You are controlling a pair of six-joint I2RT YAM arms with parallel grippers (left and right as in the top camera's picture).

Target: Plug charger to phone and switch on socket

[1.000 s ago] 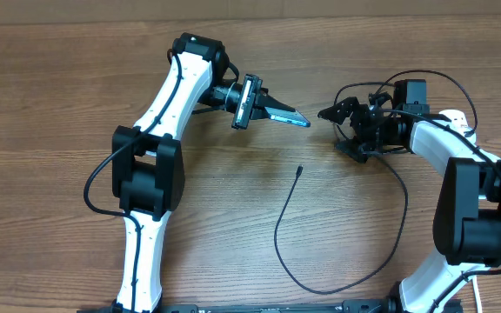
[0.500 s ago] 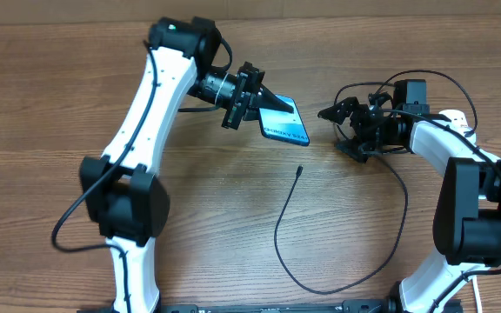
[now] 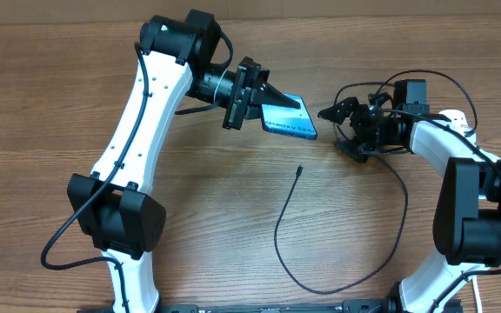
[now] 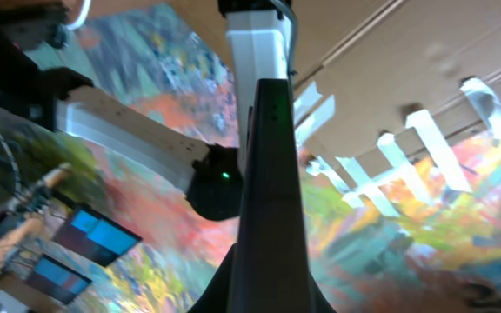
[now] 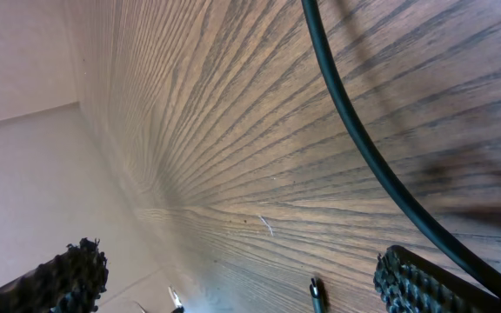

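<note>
My left gripper (image 3: 266, 104) is shut on one end of the phone (image 3: 287, 118) and holds it tilted above the table, its blue screen and white band facing up. In the left wrist view the phone (image 4: 272, 174) shows edge-on as a dark slab between the jaws (image 4: 272, 300). The charger cable (image 3: 390, 252) loops over the table, and its connector tip (image 3: 299, 170) lies below the phone. My right gripper (image 3: 344, 130) is open just right of the phone. The cable (image 5: 355, 130) runs past its lower finger, and the tip (image 5: 317, 296) also shows there. The socket is out of view.
The wooden table (image 3: 42, 104) fills the overhead view. The left arm's base stands at the front left and the right arm's base at the front right. A pale wall (image 5: 16, 156) edges the right wrist view.
My left arm has risen and turned the phone from edge-on to screen-up. The right arm and the cable have not moved.
</note>
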